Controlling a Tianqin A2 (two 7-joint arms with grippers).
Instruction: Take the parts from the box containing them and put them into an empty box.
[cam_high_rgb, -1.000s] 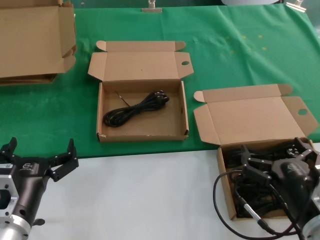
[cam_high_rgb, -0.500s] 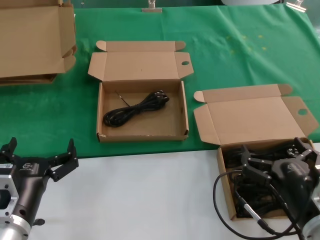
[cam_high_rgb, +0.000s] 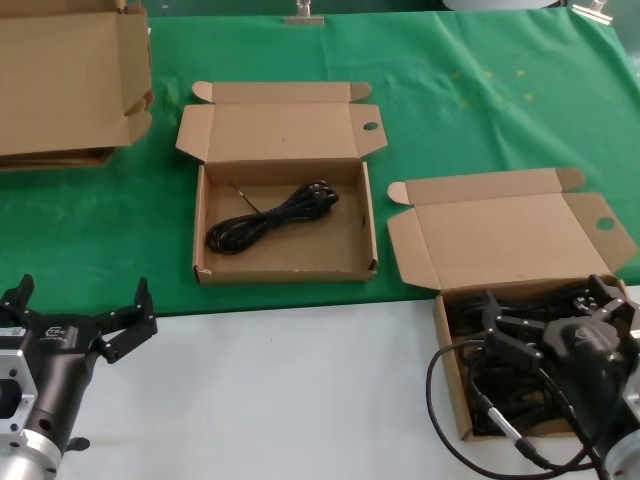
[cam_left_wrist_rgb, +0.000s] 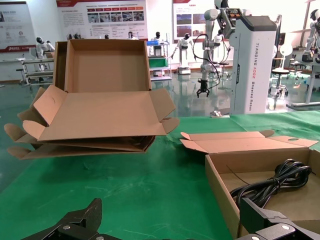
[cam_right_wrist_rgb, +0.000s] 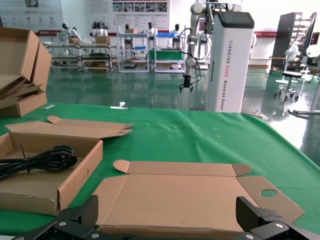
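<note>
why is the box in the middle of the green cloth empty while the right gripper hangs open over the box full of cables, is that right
Not empty: the head view shows one black cable bundle lying in the middle box. The rest holds: the right gripper hangs open over the box full of cables.

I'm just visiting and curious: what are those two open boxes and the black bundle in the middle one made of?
Both boxes, the middle one and the one by the right gripper, look like matte brown corrugated cardboard, with creased fold lines and raw cut edges. The black bundle looks like a rubber- or plastic-sheathed cable, smooth and slightly shiny.
</note>
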